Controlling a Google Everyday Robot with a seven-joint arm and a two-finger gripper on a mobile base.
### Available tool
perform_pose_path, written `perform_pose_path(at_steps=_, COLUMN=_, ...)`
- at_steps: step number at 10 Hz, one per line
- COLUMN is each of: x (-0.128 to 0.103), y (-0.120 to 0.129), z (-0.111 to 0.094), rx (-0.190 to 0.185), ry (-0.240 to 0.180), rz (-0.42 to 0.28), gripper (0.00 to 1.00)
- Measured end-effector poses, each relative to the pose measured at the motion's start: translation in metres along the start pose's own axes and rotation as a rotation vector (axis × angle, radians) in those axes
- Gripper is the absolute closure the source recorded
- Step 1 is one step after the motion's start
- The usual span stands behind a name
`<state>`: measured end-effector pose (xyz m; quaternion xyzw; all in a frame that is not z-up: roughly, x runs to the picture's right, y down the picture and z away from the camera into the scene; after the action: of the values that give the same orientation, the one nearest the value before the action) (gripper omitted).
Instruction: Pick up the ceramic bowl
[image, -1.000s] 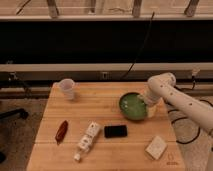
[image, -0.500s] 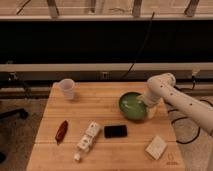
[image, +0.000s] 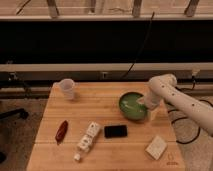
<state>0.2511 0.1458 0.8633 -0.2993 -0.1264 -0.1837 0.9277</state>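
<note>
The green ceramic bowl (image: 132, 106), round and shallow with pale streaks inside, sits on the wooden table (image: 105, 107) at the right middle. My gripper (image: 148, 107) is at the bowl's right rim, at the end of the white arm (image: 180, 100) that comes in from the right. The arm's wrist covers the bowl's right edge.
A small white cup (image: 67, 88) stands at the table's back left. A black phone (image: 115, 131) lies in front of the bowl. A white bottle (image: 87, 141) lies near the front middle, a red-brown object (image: 61, 131) at the left, a white block (image: 157, 147) at the front right.
</note>
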Motion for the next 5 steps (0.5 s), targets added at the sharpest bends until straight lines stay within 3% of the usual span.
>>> perform_pose_path(at_steps=2, x=0.0, y=0.009, z=0.005, rx=-0.014, ry=-0.009, rz=-0.022, gripper=0.24)
perform_pose_path(at_steps=5, x=-0.001, y=0.017, z=0.01, rx=-0.025, ry=-0.014, rz=-0.051, gripper=0.53)
